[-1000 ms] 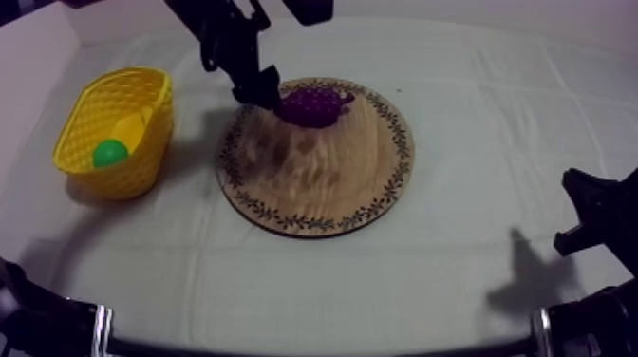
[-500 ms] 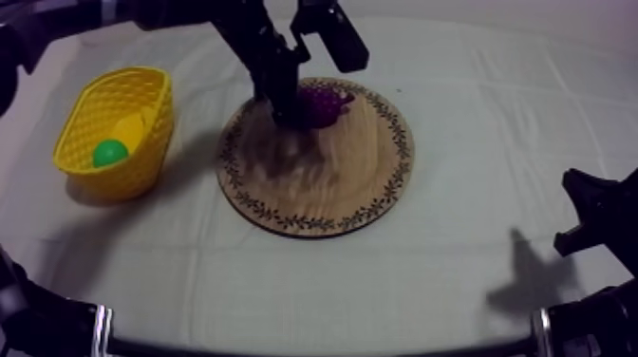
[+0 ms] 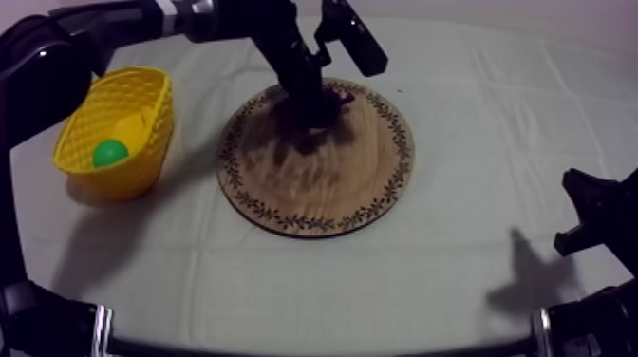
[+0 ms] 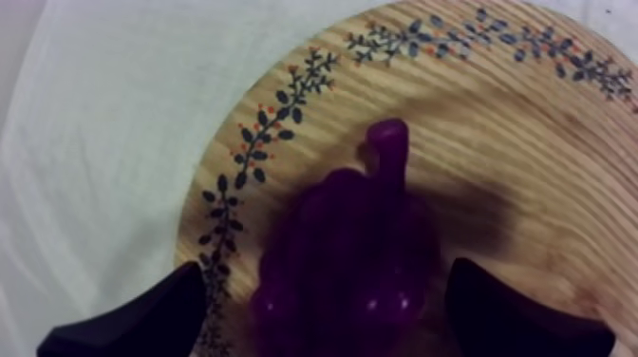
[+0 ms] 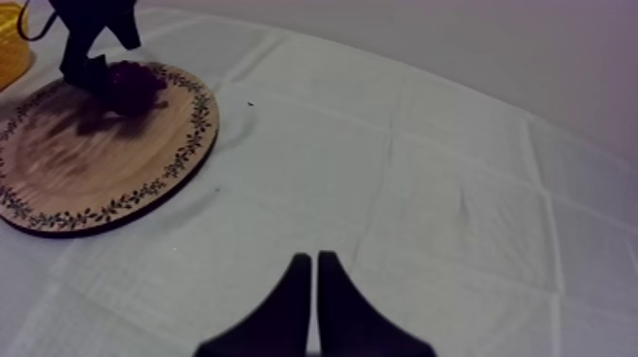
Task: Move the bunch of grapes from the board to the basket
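My left gripper (image 4: 323, 294) sits with fingers apart either side of the bunch of grapes (image 4: 351, 237) near the wooden board's (image 4: 532, 161) far rim, so I judge the grasp is next: close, lift, carry to the yellow basket (image 3: 157, 128)

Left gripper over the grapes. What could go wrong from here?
The left gripper is open astride the middle of the bunch of grapes; closing there could squeeze it out. It lies near the rim of the wooden board; a nudge might push it onto the cloth.
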You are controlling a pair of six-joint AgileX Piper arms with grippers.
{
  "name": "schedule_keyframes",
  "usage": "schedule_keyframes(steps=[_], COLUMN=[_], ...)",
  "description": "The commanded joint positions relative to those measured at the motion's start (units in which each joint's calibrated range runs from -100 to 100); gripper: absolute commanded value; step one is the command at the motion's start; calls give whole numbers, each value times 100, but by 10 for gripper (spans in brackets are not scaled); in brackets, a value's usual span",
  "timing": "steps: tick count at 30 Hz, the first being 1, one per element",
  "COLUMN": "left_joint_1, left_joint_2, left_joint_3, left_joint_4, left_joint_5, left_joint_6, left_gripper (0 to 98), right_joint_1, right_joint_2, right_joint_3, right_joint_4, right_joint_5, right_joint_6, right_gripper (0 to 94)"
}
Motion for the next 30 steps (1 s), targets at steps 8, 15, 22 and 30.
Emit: schedule_keyframes(steps=[8, 15, 22, 30], left_joint_1=[29, 29, -4, -61], left_joint_2=[283, 392, 458, 477], left_joint_3=[-194, -274, -304, -314], left_joint_4=[-113, -106, -97, -62], left_joint_5=[99, 159, 187, 190], left_joint_6=[30, -22, -79, -168], left_gripper=[943, 891, 697, 554], right_joint_1=[-2, -2, -2, -2], right_joint_2=[-1, -1, -1, -1], right_joint_3=[-3, -3, -3, -3], right_joint_4=[1, 1, 1, 1], right_joint_5=[0, 0, 0, 0], right_joint_6=[0, 4, 4, 4], right_gripper=[4, 4, 4, 4])
